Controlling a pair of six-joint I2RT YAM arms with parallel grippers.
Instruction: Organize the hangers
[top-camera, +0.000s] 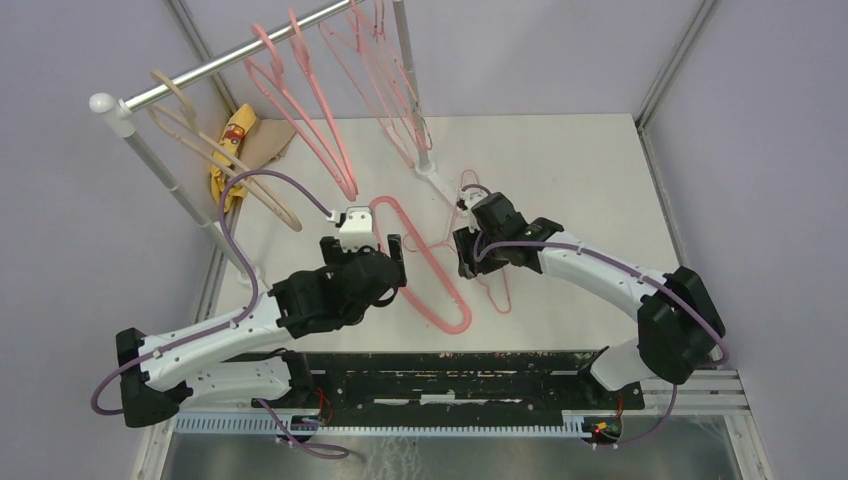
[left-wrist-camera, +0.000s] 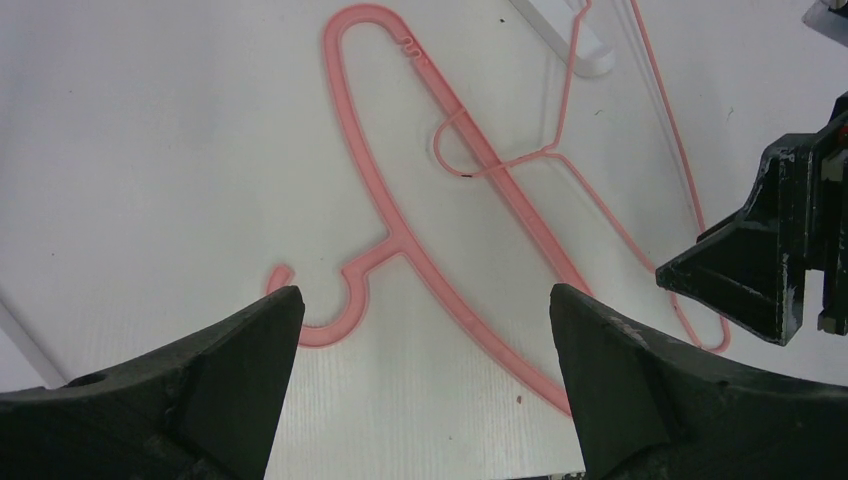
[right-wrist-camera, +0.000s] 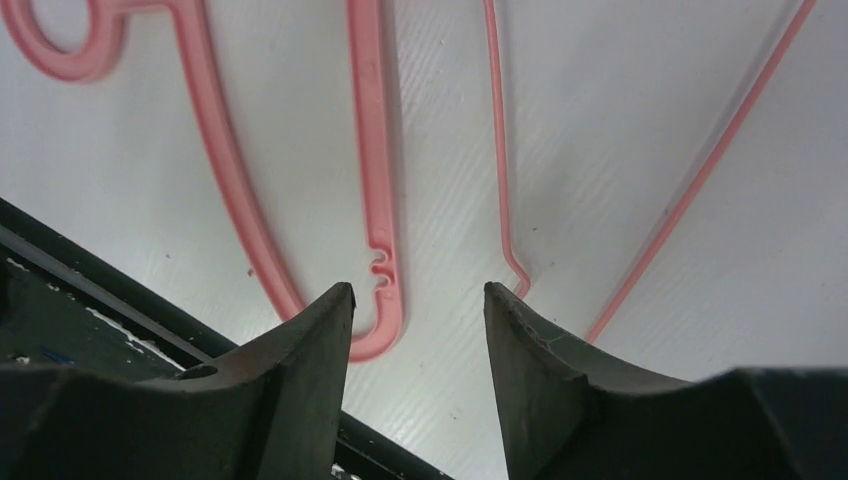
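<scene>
Left arm comes in from the lower left of the overhead view, forearm angled up toward the table centre, wrist pitched down. Left gripper is spread wide with nothing between its fingers. It hangs above the hook of the thick pink hanger, which lies flat on the table. Right arm curves in from the lower right, wrist turned toward the left arm. Right gripper is parted about halfway and grasps nothing. Its fingertips sit low over bare table, the notched end of the thick pink hanger just beside one and a bend of the thin wire hanger just beside the other; I cannot tell if either touches. The two loose hangers overlap mid-frame. Other pink hangers and a beige hanger hang on the rail at the upper left.
</scene>
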